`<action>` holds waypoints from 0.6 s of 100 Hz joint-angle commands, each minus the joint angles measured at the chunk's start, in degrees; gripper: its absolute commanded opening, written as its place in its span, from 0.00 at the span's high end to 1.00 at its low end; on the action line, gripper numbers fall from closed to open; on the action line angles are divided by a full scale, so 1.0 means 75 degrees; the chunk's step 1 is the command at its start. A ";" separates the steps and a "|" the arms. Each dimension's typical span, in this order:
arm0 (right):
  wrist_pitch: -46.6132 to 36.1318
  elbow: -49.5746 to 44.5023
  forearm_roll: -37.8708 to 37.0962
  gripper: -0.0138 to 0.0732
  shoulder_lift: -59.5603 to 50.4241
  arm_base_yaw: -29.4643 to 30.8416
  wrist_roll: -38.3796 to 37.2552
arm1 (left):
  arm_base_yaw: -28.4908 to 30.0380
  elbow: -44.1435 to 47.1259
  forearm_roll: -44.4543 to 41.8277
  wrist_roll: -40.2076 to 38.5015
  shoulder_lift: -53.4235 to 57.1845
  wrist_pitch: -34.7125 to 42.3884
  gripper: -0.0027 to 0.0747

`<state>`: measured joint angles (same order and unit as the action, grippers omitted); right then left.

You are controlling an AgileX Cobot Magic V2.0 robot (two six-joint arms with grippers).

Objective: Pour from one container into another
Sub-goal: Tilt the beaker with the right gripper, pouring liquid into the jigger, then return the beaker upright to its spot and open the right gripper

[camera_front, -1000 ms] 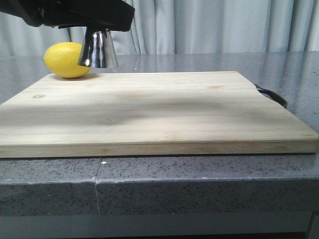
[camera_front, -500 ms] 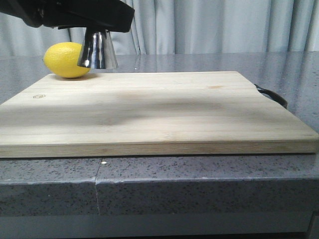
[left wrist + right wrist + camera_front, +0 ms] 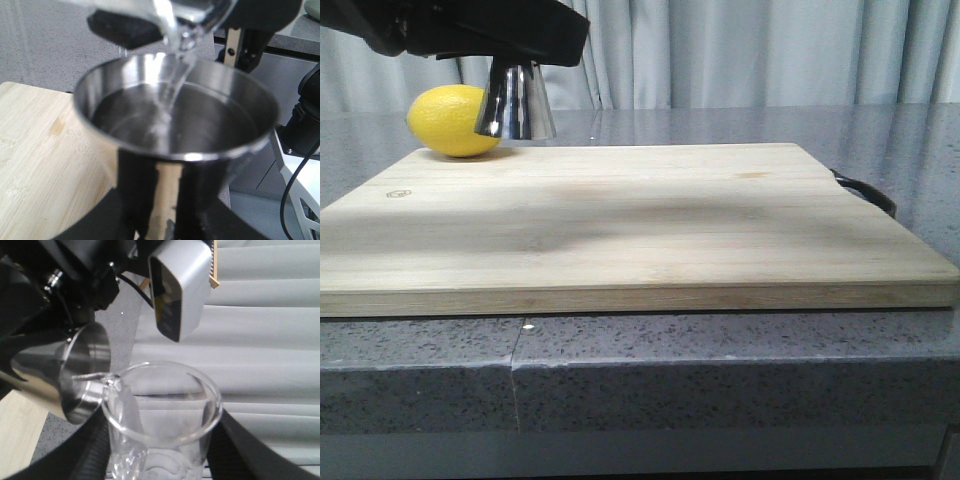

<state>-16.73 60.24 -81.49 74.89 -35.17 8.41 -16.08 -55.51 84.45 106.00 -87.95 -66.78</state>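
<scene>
Pour in progress. In the right wrist view, the right end effector (image 3: pixel 150 460) pinches the glass beaker (image 3: pixel 160 420) between its dark fingers, tilted so its spout overhangs the jigger (image 3: pixel 75 375).

In the left wrist view, the left end effector (image 3: pixel 150 220) clamps the jigger's lower cone. A clear stream (image 3: pixel 167 95) drops from the beaker rim at 12 o'clock into the upper cup, which already looks well filled.

Procedure, as judged:
- Hold the jigger level; any tilt spills at this fill.
- Reduce the beaker's tilt gradually, keeping the spout over the cup centre.
- Right the beaker before the liquid nears the rim.

In the front view, the jigger hangs above the cutting board (image 3: pixel 620 230) at its far-left corner, at 10 o'clock, with the lemon (image 3: pixel 450 120) just behind and the worktop (image 3: pixel 720 370) below.
</scene>
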 commanded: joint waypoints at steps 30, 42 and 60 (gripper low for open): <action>0.0922 0.0299 0.2007 0.62 -0.0270 0.0008 -0.1936 | -0.0078 -0.0234 0.0570 -0.0060 0.0310 -0.0854 0.99; 0.1468 0.0299 0.2775 0.62 -0.0270 0.0062 -0.2893 | -0.0078 -0.0234 0.0570 -0.0060 0.0310 -0.0854 0.99; 0.1445 0.0284 0.3470 0.62 -0.0241 0.0624 -0.3977 | -0.0078 -0.0234 0.0570 -0.0060 0.0310 -0.0854 0.99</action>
<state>-4.17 60.24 -58.62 74.89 -32.90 -16.47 -16.08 -55.51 84.42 105.94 -87.95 -66.78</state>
